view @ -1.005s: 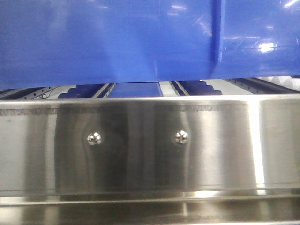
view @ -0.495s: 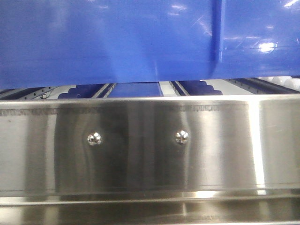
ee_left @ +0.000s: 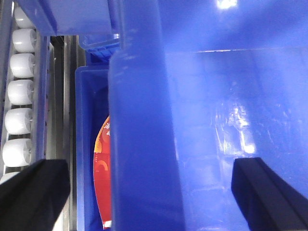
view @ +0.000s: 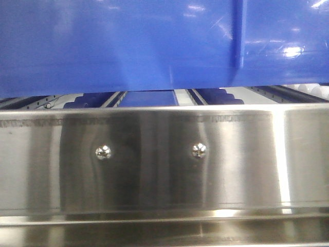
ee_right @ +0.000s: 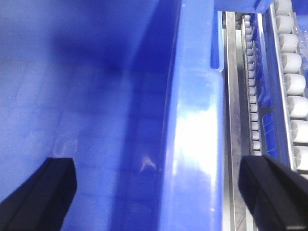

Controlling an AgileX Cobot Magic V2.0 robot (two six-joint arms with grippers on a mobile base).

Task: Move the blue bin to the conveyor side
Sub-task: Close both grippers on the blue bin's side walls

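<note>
The blue bin [view: 128, 46] fills the whole 12 o'clock half of the front view, a glossy smooth plastic wall with one thin vertical rib towards 1 o'clock. Its lower edge shows just above a shiny stainless-steel rail [view: 154, 170], which is flat, brushed and carries two round screws [view: 103, 151]. Whether the bin rests on something I cannot tell. In the left wrist view the thick rounded rim of the bin runs from 12 to 6 o'clock, and the left fingers [ee_left: 29, 192], black and matte with blunt angular ends, stand released, one at 8 o'clock outside the wall and one at 4 o'clock inside, neither touching the plastic. Beside the bin at 9 o'clock lies a row of white cylindrical rollers [ee_left: 21, 96], and near it a second blue container [ee_left: 89, 144] holds an orange-red packet [ee_left: 102, 168]. In the right wrist view the right fingers [ee_right: 38, 192] are likewise spread apart across the rim, at 8 and 4 o'clock, with small rollers [ee_right: 253, 106] in a steel channel at 3 o'clock.
</note>
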